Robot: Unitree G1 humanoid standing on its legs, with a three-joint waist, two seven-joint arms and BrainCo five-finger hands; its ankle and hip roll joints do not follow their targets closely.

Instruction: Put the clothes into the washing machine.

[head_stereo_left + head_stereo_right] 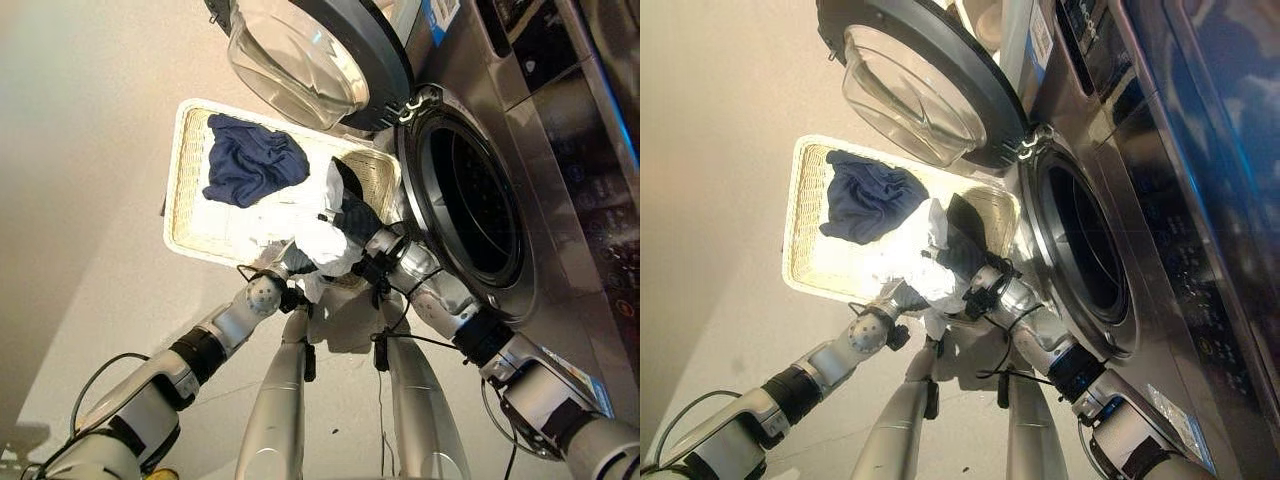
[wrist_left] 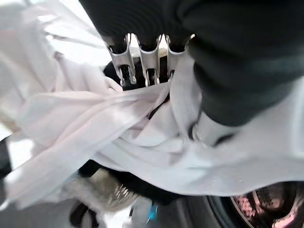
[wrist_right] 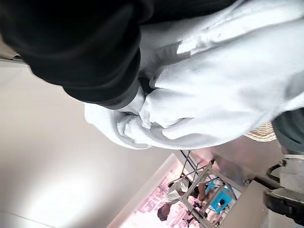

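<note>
A white garment (image 1: 322, 243) hangs bunched between both hands over the near rim of a pale wicker basket (image 1: 186, 190), just left of the washing machine's round opening (image 1: 478, 205). My left hand (image 2: 149, 64) curls its fingers into the white cloth from below. My right hand (image 1: 352, 218), under its dark cover, sits on the bundle's right side, with its thumb pinched into a gathered fold of the white garment (image 3: 213, 95). A navy blue garment (image 1: 250, 160) lies crumpled in the basket's far part.
The machine's door (image 1: 310, 55) stands swung open above the basket, its glass bowl facing out. The steel front of the washer (image 1: 560, 170) fills the right side. Pale floor spreads to the left of the basket.
</note>
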